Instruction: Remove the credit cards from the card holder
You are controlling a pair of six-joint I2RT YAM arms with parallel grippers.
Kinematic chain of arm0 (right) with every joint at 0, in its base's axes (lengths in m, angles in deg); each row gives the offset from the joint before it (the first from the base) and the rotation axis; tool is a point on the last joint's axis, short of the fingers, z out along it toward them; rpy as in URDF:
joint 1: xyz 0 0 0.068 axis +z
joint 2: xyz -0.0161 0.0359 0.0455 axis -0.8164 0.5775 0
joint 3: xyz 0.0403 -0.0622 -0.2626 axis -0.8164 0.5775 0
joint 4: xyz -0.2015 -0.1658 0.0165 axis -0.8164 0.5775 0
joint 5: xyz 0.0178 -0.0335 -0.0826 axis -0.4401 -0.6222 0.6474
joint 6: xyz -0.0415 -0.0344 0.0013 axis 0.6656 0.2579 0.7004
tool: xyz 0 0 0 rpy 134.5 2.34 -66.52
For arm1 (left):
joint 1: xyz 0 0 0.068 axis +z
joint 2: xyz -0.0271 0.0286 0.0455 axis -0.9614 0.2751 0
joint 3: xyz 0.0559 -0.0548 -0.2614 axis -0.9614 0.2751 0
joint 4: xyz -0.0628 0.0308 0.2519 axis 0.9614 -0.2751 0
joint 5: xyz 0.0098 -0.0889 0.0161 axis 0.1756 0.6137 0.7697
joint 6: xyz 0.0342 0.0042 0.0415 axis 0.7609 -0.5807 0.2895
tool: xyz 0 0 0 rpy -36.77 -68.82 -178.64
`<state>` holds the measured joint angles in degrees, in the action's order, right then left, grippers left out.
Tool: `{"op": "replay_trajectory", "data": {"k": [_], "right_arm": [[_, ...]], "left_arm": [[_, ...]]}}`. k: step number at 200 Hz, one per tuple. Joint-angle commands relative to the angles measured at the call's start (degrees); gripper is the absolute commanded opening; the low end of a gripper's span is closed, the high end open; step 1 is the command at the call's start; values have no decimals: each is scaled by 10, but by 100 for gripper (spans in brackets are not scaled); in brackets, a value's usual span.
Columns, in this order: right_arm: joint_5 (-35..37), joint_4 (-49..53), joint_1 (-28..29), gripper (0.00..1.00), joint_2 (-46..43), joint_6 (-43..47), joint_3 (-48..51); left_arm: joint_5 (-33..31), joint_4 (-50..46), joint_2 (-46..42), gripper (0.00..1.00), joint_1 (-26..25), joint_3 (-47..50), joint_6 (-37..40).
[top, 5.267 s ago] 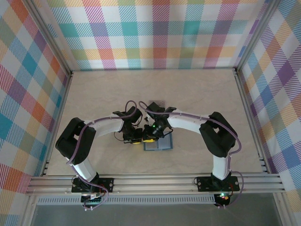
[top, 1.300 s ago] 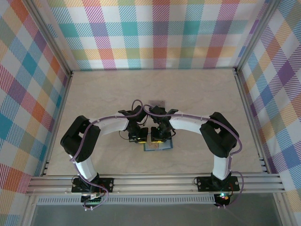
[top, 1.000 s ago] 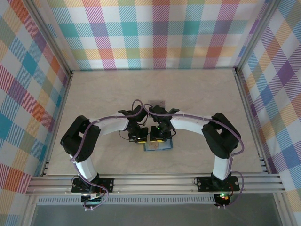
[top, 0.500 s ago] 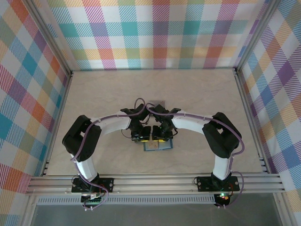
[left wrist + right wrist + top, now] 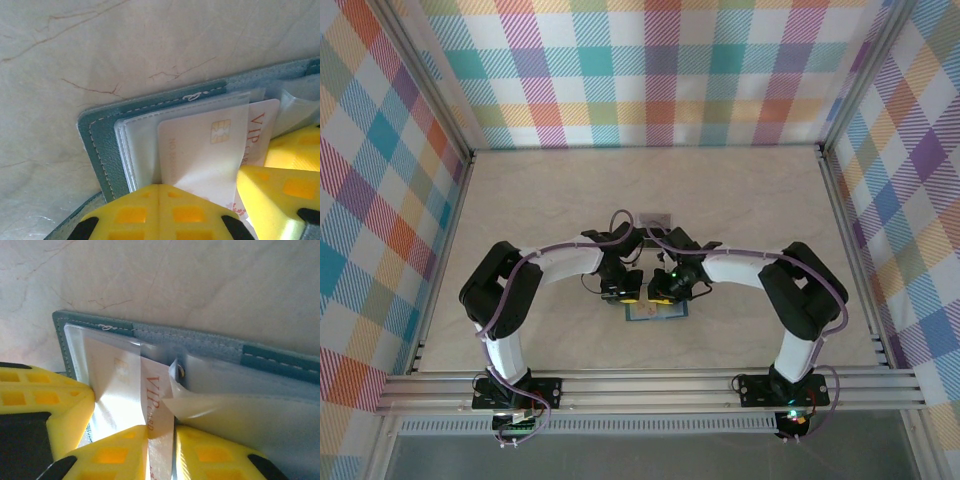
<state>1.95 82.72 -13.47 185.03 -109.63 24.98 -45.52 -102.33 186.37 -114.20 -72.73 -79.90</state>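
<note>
Over the card holder (image 5: 210, 342), right tool (image 5: 161, 435) sits open at a credit card (image 5: 154, 387).

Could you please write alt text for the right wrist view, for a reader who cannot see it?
The right pincer is open over a white VIP card at its near end, its far end under a clear sleeve of the open teal card holder, on a pale marbled table. The left pincer sits close at the left, beside a second pale card.

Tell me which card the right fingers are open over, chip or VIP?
The VIP card, its red lettering running down between the right fingers; the chip card lies beside it.
</note>
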Motion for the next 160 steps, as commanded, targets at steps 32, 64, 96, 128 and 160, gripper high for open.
{"op": "replay_trajectory", "data": {"k": [32, 64, 96, 128, 160], "right_arm": [[-107, -148, -27, 17, -29, -30, 88], [-147, -219, -41, 14, -55, -41, 125], [-156, -235, -45, 10, -74, -24, 139], [-156, -215, -52, 10, -76, -10, 135], [-134, -179, -60, 6, -73, -9, 132]], "left_arm": [[-29, -39, 36, 0, -8, 9, 7], [-36, -48, 34, 0, -8, 3, 7], [-38, -49, 28, 0, -8, 1, 7], [-36, -50, 26, 0, -8, -2, 0], [-41, -55, 25, 0, -8, -3, -4]]}}
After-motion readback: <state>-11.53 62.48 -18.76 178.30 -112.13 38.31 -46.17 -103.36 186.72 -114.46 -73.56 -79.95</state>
